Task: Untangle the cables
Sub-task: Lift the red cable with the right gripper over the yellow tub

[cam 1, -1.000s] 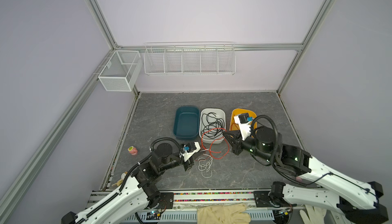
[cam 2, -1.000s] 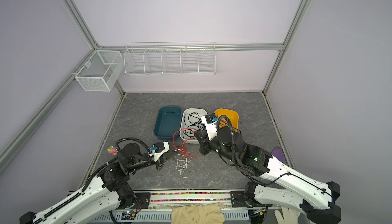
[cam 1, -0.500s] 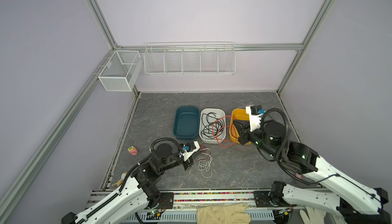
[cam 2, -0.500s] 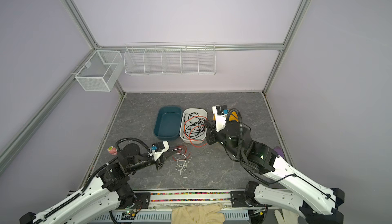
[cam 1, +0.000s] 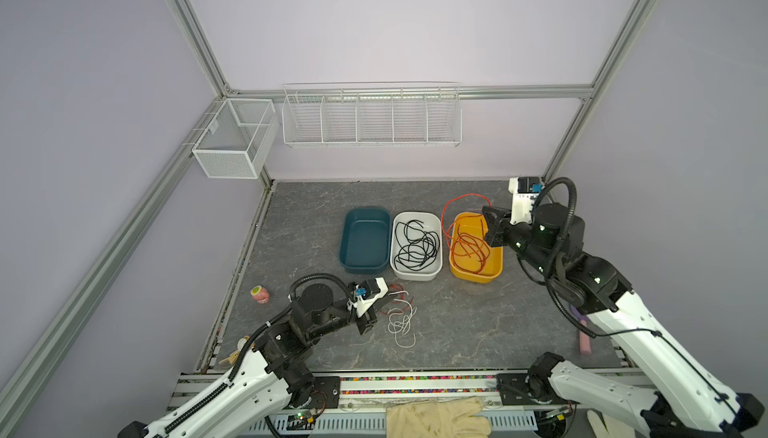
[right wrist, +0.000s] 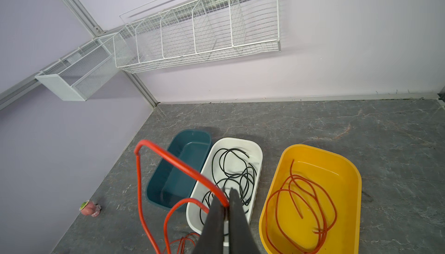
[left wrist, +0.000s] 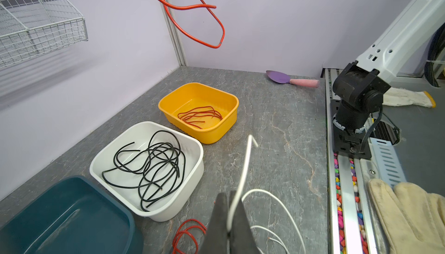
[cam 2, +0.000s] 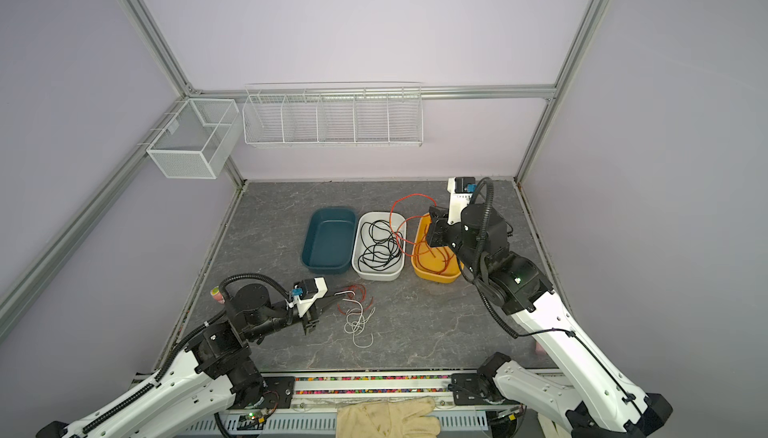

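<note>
Now, table [cam 1: 457, 332]: three tubs in a row at the back, and a small red-and-white tangle near the front.
Tubs: the yellow tub [cam 1: 476, 284] holds coiled red strands, the white tub [cam 1: 415, 277] holds the black cables [cam 1: 415, 245], and the teal tub [cam 1: 363, 245] is bare.
Right gripper [cam 1: 490, 224]: a second ago it was low by the tangle. It is now raised over the yellow tub, pinching a red cable [cam 1: 465, 195] that loops in the air.
Left gripper [cam 1: 368, 324]: unmoved, pressed together on a white cable [left wrist: 245, 166] at the tangle.
Meaning: this red strand looks pulled clear and is probably ready to drop into the yellow tub. The leftover red strands [cam 1: 397, 295] and the white cable remain.
</note>
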Motion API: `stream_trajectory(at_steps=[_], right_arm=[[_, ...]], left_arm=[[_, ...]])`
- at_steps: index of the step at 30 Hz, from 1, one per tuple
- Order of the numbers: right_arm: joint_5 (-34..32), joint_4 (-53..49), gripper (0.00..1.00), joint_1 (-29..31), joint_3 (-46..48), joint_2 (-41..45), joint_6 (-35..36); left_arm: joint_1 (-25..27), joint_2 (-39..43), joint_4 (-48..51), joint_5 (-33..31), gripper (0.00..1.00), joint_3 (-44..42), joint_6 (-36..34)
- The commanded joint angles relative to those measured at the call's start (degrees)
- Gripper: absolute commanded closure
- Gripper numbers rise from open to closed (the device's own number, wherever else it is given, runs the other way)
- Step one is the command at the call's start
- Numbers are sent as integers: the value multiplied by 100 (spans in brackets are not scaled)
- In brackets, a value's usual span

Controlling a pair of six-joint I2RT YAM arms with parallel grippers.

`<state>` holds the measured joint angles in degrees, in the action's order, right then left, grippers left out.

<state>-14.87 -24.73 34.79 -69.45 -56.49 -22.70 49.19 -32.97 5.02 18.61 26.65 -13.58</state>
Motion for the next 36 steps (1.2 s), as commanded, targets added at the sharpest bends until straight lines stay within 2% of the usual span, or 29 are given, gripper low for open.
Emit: stream_trajectory(at_steps=[1,9,20,35,36], right_arm=[[291,-1,93,-334,-74,-27,-246],[913,115,93,-1283,194,-289,-662],[1331,509,93,-1876,734,-777,-1003],[1197,1063,94,-2266,1327,-1729,-1469],[1192,1089,93,-2437,1328,-1827,-1487]], left_arm=[[21,54,21,-158,100,-99,-84],[21,133,-45,-521,100,-110,-88],[21,217,-159,-876,100,-161,-85],[22,309,-203,-1184,100,-176,-116],[21,309,-213,-1189,100,-186,-106]])
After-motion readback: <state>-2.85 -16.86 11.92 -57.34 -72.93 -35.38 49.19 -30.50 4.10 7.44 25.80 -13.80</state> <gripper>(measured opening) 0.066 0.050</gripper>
